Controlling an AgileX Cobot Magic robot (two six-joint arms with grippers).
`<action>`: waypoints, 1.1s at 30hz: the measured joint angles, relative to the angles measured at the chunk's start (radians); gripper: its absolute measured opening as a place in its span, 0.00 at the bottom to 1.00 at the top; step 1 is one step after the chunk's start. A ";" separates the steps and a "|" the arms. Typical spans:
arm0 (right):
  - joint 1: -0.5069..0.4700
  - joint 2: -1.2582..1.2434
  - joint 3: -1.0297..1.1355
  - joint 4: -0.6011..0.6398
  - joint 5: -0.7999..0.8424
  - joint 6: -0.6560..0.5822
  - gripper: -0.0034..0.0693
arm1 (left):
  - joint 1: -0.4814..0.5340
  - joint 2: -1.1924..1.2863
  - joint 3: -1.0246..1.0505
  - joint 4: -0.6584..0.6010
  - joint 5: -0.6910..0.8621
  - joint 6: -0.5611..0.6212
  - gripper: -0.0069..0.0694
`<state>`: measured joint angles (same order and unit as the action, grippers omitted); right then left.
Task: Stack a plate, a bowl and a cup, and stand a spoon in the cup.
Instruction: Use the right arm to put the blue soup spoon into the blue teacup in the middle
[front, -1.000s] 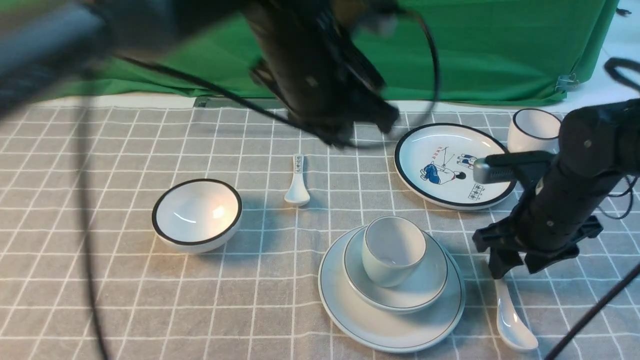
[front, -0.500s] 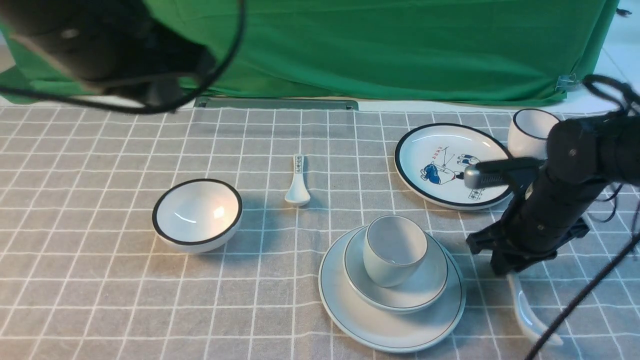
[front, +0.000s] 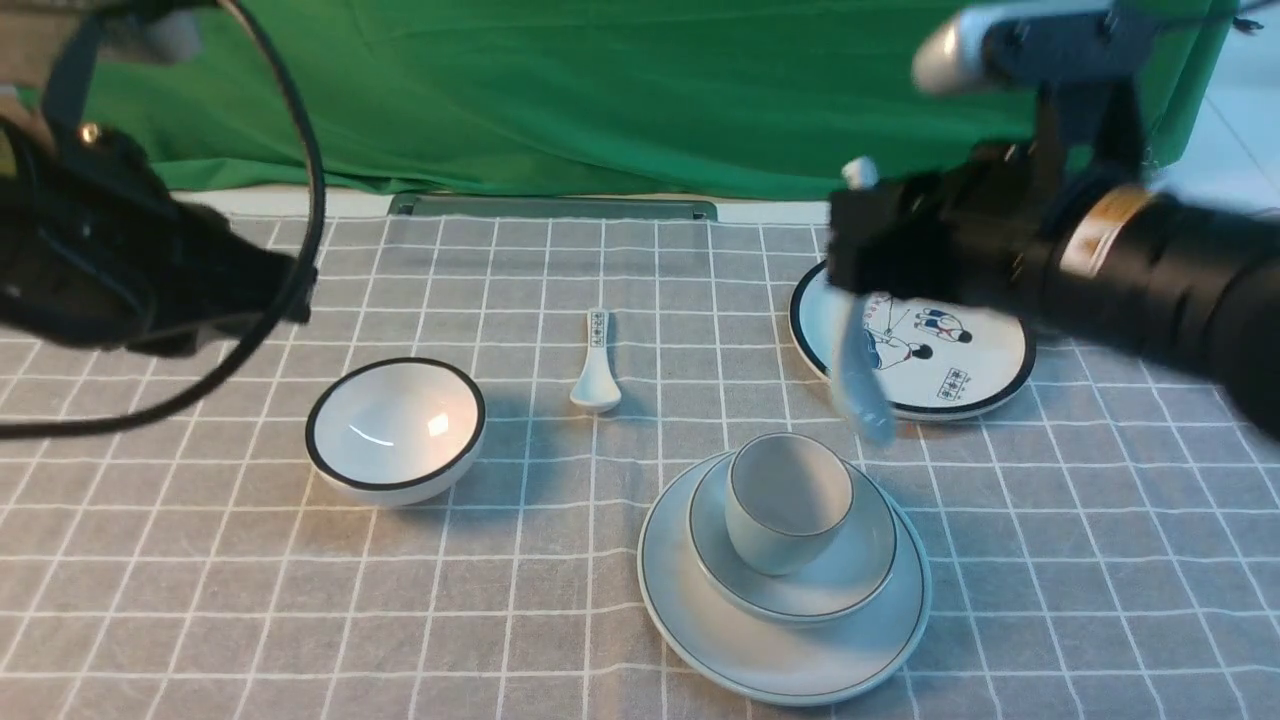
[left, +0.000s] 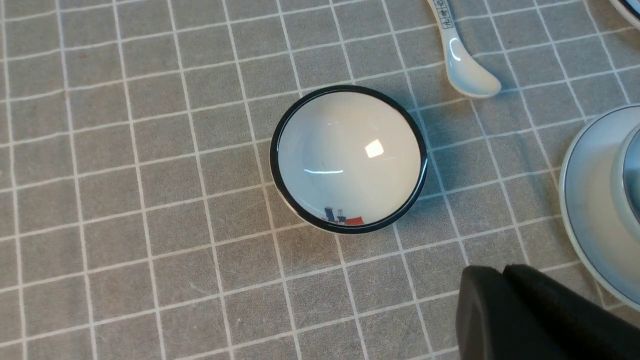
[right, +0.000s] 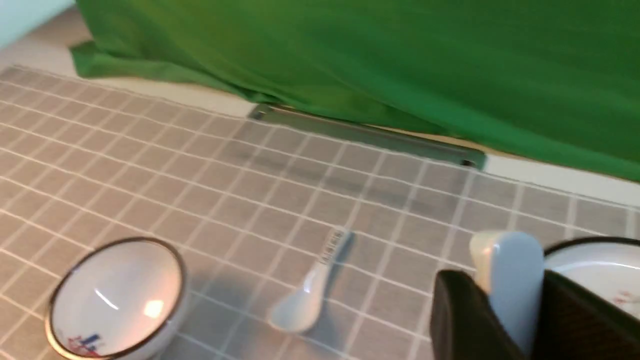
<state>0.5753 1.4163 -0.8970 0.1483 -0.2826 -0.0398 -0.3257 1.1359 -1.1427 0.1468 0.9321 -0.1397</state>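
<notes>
DESK: Where does the stack stand?

OPERATOR: 3 pieces, right of centre on the checked cloth (front: 200, 600), on my side of the table. The plate (front: 690, 620) lies flat, the bowl (front: 872, 560) sits in it, and the cup (front: 787, 515) stands upright in the bowl, empty.

DESK: And the last piece?

OPERATOR: In the air. My right gripper (front: 860, 285) pinches the spoon (front: 862, 385) from 2 sides, and the wrist camera shows white ceramic wedged between the dark fingers (right: 460, 320). The spoon hangs down from the jaws, blurred by motion (I cannot tell which end is lowest). Its lower tip is near the cup's right rim, outside the cup, just in front of the cartoon plate (front: 960, 370), which my right arm partly covers.

DESK: The left arm?

OPERATOR: At the left edge of the front view, above the table. My left gripper (left: 502, 280) has its 2 fingers pressed together with nothing between them, above the cloth near the black-rimmed bowl (left: 350, 160).

DESK: Anything else in frame?

OPERATOR: 1 small spoon (front: 596, 375) with dark marks on its handle, flat on the cloth between the black-rimmed bowl and the cartoon plate. A green drape (front: 600, 90) closes the far side.
</notes>
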 joint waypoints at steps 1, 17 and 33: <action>0.018 0.010 0.052 0.000 -0.091 0.001 0.30 | 0.000 0.000 0.007 0.005 -0.007 -0.001 0.10; 0.075 0.184 0.202 0.003 -0.463 -0.003 0.30 | 0.000 0.000 0.012 0.008 -0.060 -0.006 0.10; 0.075 0.208 0.203 0.004 -0.402 -0.032 0.46 | 0.000 -0.002 0.012 0.008 -0.054 -0.006 0.10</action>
<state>0.6505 1.6248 -0.6940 0.1526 -0.6842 -0.0721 -0.3257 1.1337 -1.1302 0.1550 0.8779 -0.1452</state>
